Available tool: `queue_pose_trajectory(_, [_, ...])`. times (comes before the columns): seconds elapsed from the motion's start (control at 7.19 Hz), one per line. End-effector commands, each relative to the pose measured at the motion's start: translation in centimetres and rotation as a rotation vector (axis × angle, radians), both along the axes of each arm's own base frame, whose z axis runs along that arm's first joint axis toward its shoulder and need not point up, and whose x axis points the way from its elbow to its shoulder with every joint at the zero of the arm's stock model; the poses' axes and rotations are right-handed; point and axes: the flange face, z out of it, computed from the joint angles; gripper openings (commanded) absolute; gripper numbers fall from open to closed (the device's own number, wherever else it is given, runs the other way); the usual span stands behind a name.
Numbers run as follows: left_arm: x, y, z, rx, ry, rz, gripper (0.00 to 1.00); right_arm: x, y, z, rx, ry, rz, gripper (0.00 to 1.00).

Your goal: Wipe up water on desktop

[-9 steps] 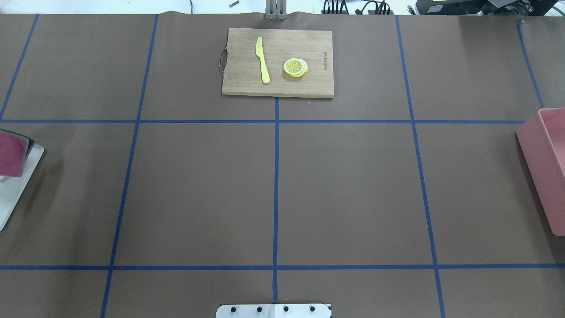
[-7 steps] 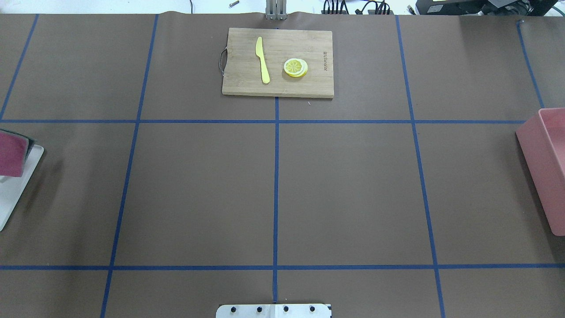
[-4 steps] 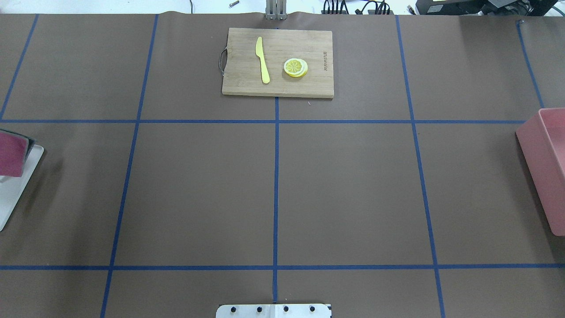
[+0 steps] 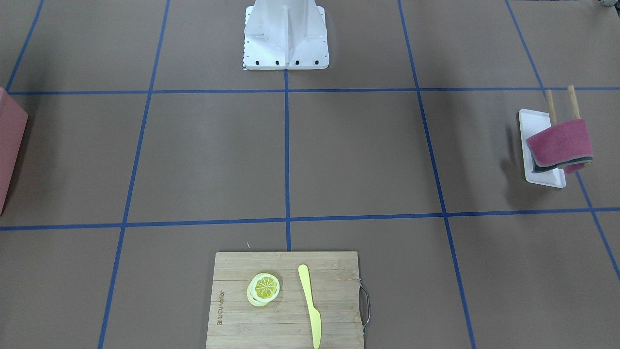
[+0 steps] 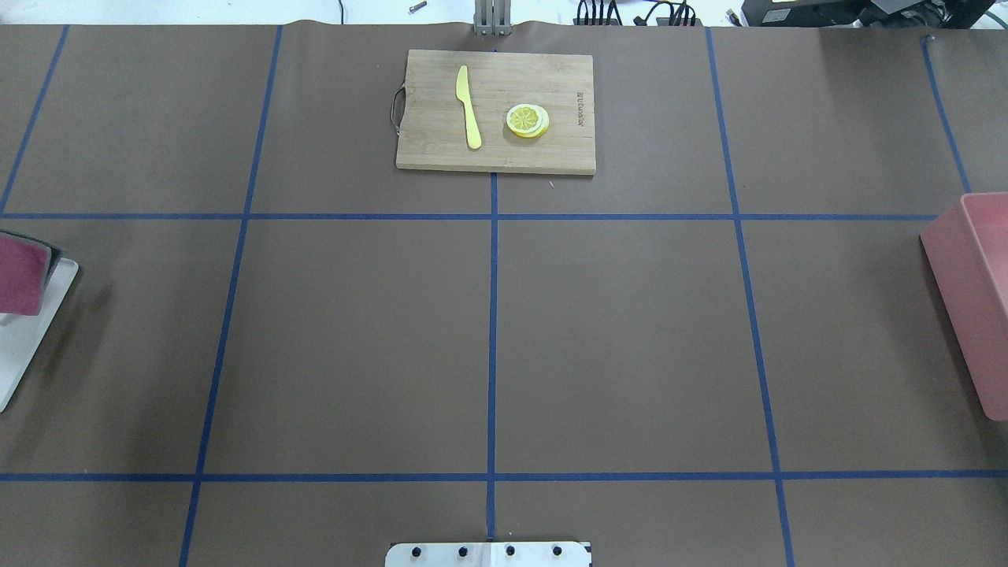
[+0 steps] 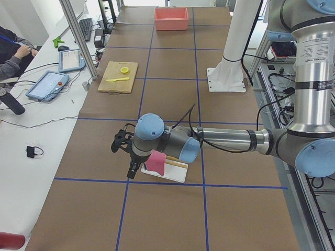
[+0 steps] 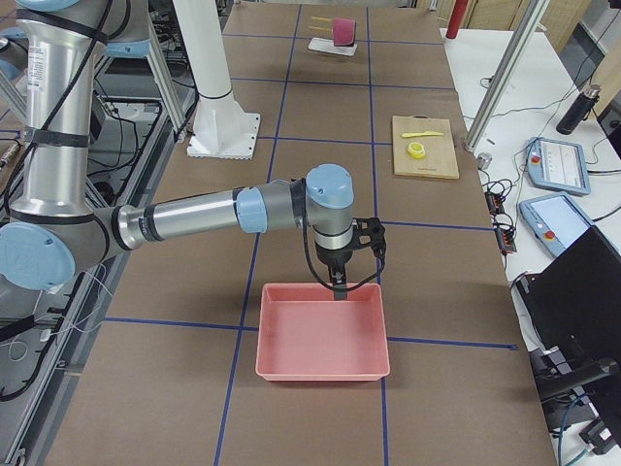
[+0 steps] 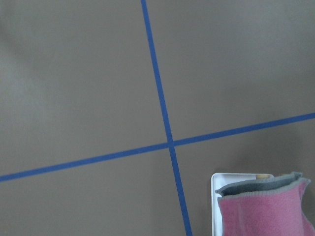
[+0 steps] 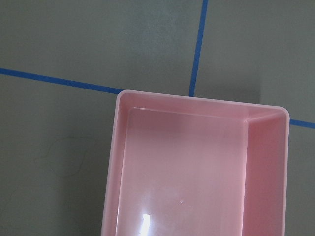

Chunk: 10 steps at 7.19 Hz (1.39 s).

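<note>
The desktop (image 5: 630,339) is a matte brown surface crossed by blue tape lines. No water stands out on it; the right wrist view shows only a faint curved outline (image 9: 64,156) left of the bin. A folded pink cloth (image 4: 559,143) hangs on a small rack over a white tray (image 4: 545,178) at the robot's left end. My left gripper (image 6: 125,157) hovers just beside that cloth (image 6: 156,161); whether it is open or shut I cannot tell. My right gripper (image 7: 342,277) hangs over the far rim of the pink bin (image 7: 320,335), state also unclear.
A bamboo cutting board (image 5: 429,150) at the far middle carries a yellow knife (image 5: 468,106) and lemon slices (image 5: 528,120). The pink bin (image 5: 965,299) sits at the right end. The robot's white base plate (image 5: 488,554) stands at the near edge.
The pink cloth at the left edge of the overhead view stays still. Only my grippers have moved, up and sideways.
</note>
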Motion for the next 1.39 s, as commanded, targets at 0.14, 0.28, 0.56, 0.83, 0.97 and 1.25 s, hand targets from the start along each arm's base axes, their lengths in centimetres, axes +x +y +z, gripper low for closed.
queue_pose_trajectory(0.14, [0.1,0.2,-0.6,0.126,0.003,0.012,0.98,0.5,-0.2,-1.2,0.029,0.004,0.013,1.00])
queue_pose_trajectory(0.28, [0.2,0.2,1.0,0.158,-0.001,0.013,0.98,0.9,0.8,-0.4,0.085,0.009,0.003,1.00])
queue_pose_trajectory(0.56, [3.1,1.9,3.9,0.078,0.033,0.021,0.98,0.6,0.8,-0.7,0.091,-0.023,0.067,1.00])
queue_pose_trajectory(0.83, [10.1,1.9,3.2,-0.053,0.134,0.015,0.98,0.3,0.8,-1.2,0.066,-0.054,0.091,1.00])
queue_pose_trajectory(0.97, [11.4,2.6,3.3,-0.064,0.153,0.027,0.98,0.3,0.8,-1.1,0.069,-0.054,0.088,1.00])
queue_pose_trajectory(1.25, [12.7,2.8,3.4,-0.067,0.159,0.056,0.73,0.3,0.9,-1.0,0.068,-0.051,0.086,1.00])
